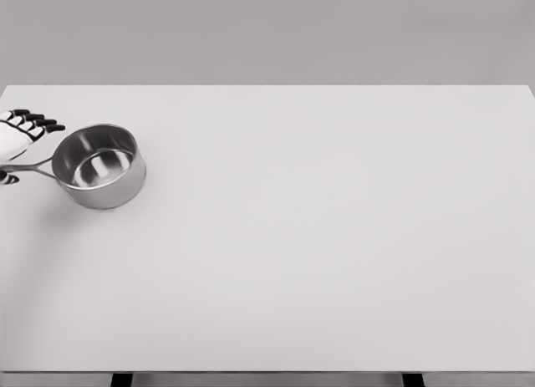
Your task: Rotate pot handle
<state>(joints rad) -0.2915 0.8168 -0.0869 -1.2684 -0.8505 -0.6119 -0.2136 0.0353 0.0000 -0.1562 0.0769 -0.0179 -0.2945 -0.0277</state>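
The left hand (18,140) is cut off by the picture's left edge: only its fingers (38,122) and part of the palm show, and the wrist and arm lie out of frame. Under that hand, the near end of the pot's handle (29,166) is covered, so whether the fingers close around it cannot be told.

Left hand (18,140): white shell, black finger segments, dark fingertips, partly cut by frame edge.
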